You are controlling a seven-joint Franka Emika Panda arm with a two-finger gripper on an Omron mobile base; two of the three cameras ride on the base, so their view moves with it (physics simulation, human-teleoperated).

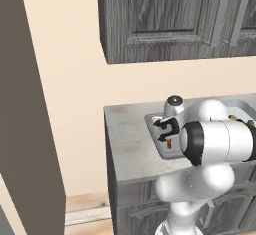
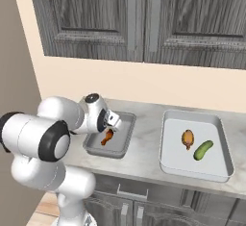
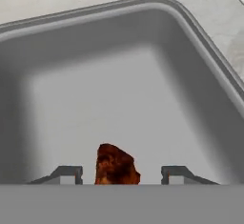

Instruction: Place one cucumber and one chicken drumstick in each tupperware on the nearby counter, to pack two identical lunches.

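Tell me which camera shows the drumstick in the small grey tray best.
Right base view: the drumstick lies whole in the small tray. Hand view shows just its tip between the fingertips; left base view, an orange sliver behind the gripper.

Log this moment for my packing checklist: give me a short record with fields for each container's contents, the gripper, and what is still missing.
smaller tupperware: grey, on the counter; one chicken drumstick inside, no cucumber seen
larger tupperware: white floor; holds a second drumstick and a cucumber, lying apart
gripper: over the smaller tupperware, jaws open, fingers either side of the drumstick with gaps
still missing: a cucumber in the smaller tupperware
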